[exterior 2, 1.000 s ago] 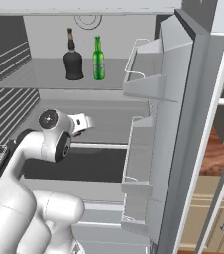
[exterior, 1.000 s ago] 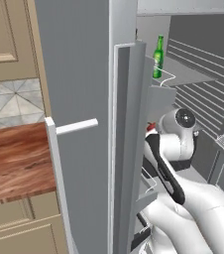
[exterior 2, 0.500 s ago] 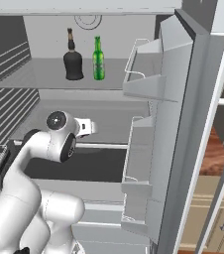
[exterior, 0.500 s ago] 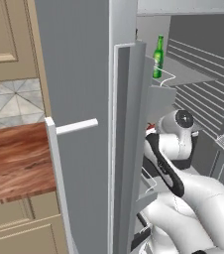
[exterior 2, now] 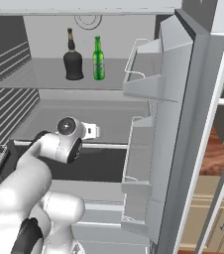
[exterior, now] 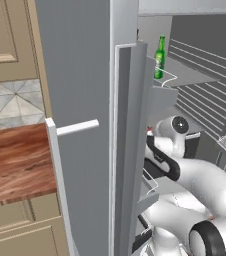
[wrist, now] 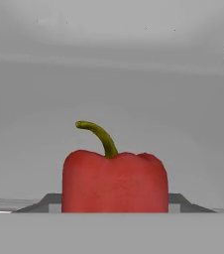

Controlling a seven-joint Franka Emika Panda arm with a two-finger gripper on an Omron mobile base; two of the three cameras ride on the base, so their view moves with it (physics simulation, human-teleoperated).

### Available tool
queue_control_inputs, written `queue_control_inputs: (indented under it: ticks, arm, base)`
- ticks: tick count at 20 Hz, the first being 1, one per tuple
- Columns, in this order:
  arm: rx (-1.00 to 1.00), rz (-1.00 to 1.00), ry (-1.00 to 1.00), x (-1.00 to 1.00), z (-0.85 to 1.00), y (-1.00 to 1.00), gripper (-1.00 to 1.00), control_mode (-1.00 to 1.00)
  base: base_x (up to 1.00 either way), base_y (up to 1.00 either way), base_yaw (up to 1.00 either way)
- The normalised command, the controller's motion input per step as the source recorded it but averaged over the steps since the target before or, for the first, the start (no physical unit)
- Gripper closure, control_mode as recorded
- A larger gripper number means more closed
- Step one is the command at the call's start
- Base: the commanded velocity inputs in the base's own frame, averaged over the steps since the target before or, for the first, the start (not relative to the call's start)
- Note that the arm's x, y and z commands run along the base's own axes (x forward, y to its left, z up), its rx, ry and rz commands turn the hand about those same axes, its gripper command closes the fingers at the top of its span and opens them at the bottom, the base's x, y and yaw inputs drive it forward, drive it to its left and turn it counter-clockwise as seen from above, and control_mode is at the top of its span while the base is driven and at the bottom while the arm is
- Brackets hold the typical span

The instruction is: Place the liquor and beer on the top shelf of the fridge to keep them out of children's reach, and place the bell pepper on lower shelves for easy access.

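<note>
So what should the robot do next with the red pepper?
Probably move the pepper a little deeper over the lower shelf and set it down. The liquor and beer already stand on the top shelf, and the pepper sits right between the fingertips of the gripper, inside the fridge.

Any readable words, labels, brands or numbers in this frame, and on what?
None can be read.
beer: pale label, too small and blurred to read.
liquor: no label visible.
bell pepper: plain, no sticker.
</note>
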Motion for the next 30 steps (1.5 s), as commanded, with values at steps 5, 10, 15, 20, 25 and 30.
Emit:
queue_control_inputs:
  ticks: [5,10,15,20,25,30]
  arm:
    - [0.00,-0.02,0.00,0.50,-0.19,0.00,1.00,-1.00]
    - [0.00,-0.02,0.00,0.50,-0.14,0.00,1.00,-1.00]
    - [0.00,-0.01,0.00,0.50,-0.09,0.00,1.00,-1.00]
    - [0.00,0.00,0.00,0.43,-0.16,0.00,-1.00,-1.00]
    - [0.00,0.00,0.00,0.25,-0.23,0.00,-1.00,-1.00]
    - [0.00,0.00,0.00,-0.01,-0.01,0.00,-1.00,-1.00]
  base:
    - [0.00,0.00,0.00]
    - [0.00,0.00,0.00]
    - [0.00,0.00,0.00]
    - [0.00,0.00,0.00]
    - [0.00,0.00,0.00]
    - [0.00,0.00,0.00]
